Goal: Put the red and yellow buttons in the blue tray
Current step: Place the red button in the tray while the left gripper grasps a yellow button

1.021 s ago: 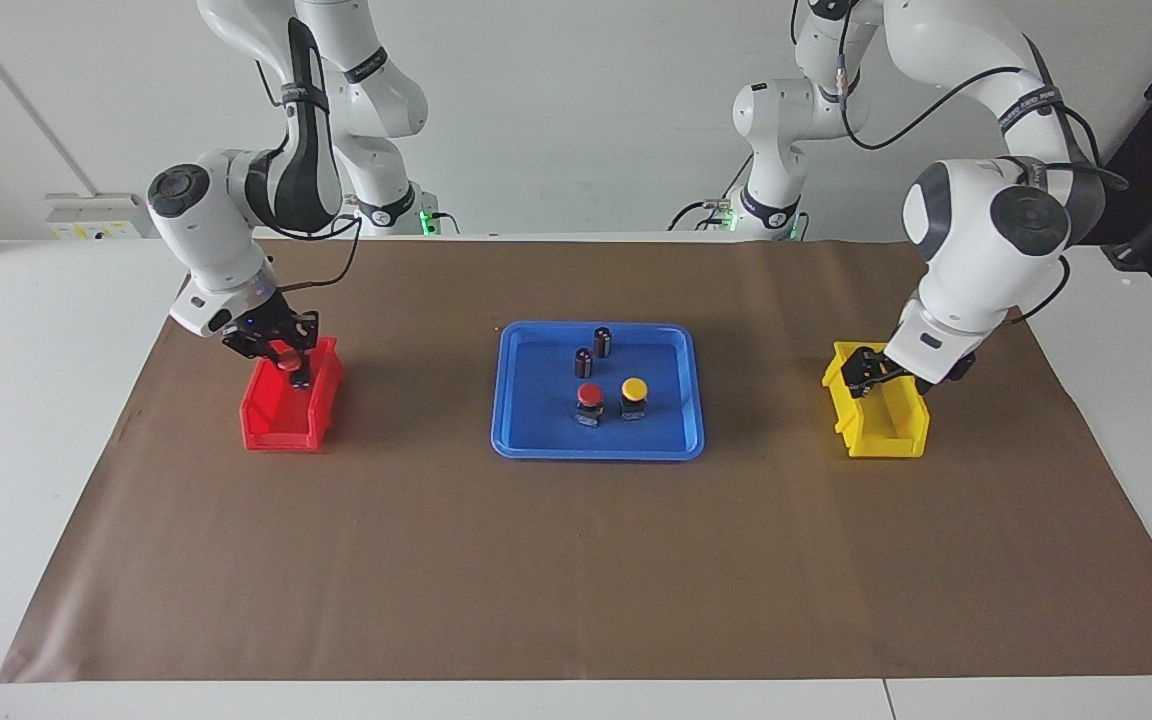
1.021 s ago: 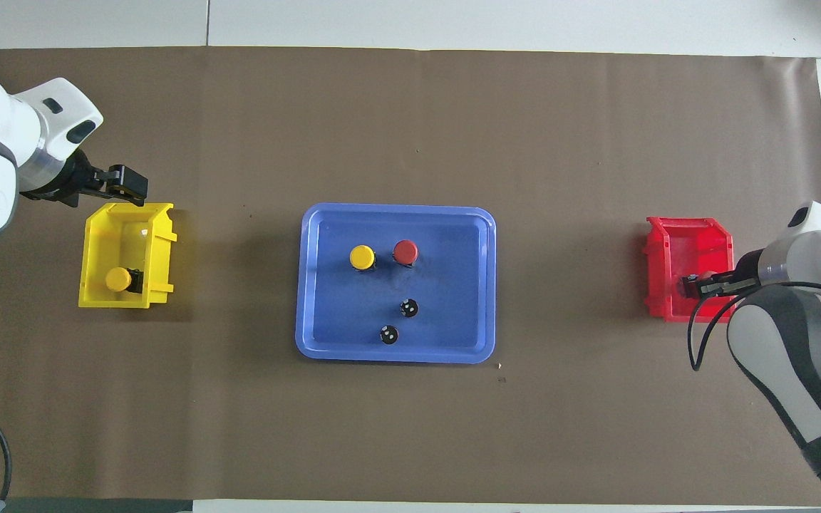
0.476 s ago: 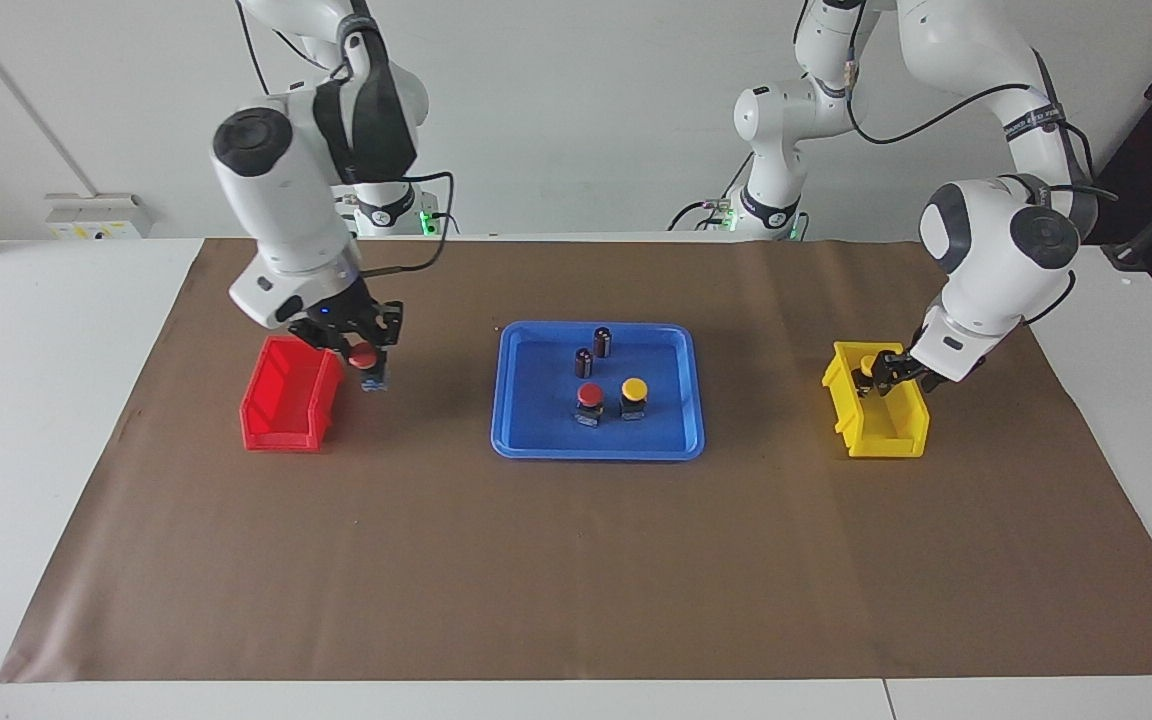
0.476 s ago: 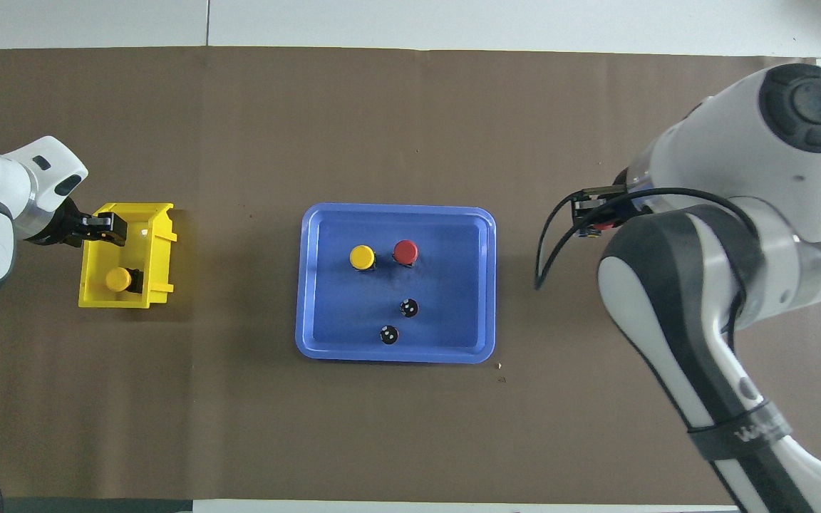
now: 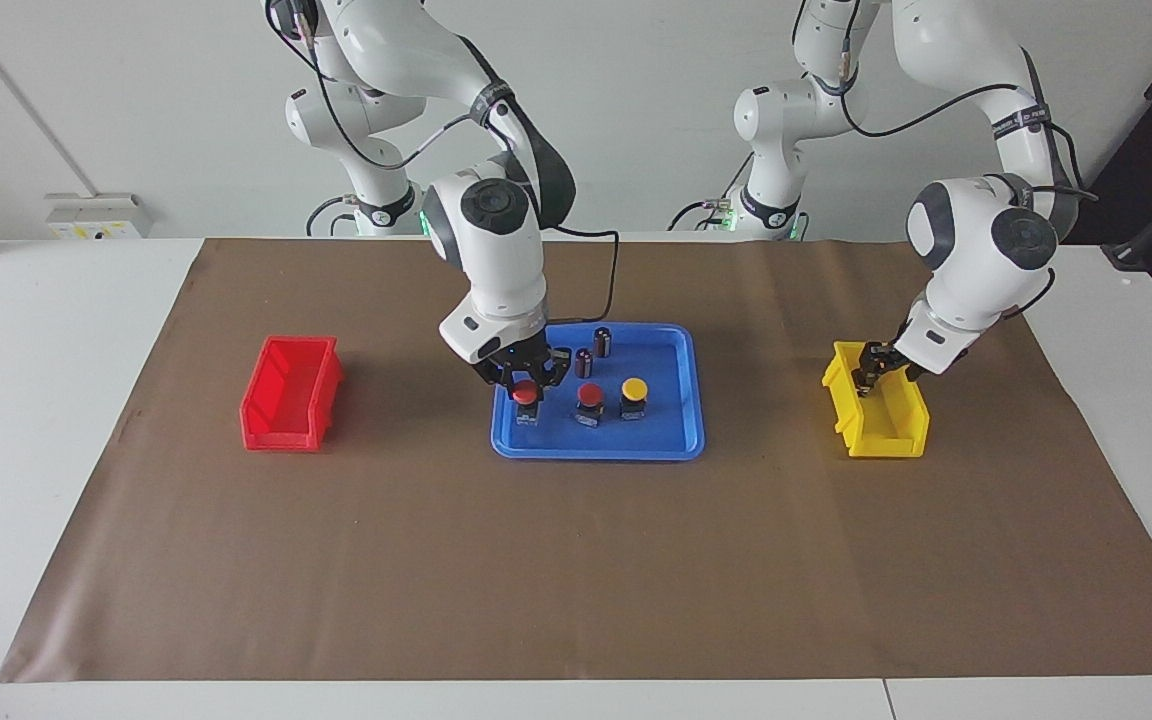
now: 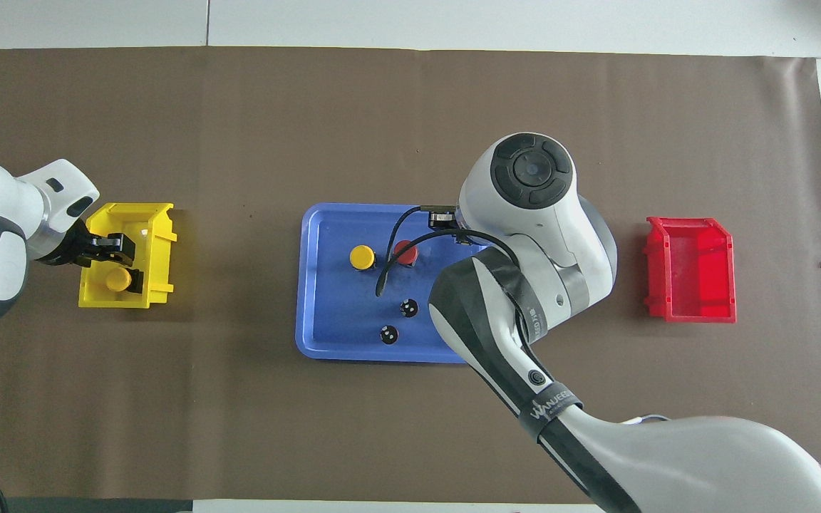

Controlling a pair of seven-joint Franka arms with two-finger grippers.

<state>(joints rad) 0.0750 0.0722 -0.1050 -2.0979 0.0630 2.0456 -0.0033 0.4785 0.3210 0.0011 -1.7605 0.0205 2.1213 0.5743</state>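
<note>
The red bin sat at the right arm's end. The right gripper was well above the blue tray, squeezing a red button; from above the arm hid it. In the tray stood another red button and a yellow button. The left gripper dipped into the yellow bin over a second yellow button; its fingers' gap was unclear.
</note>
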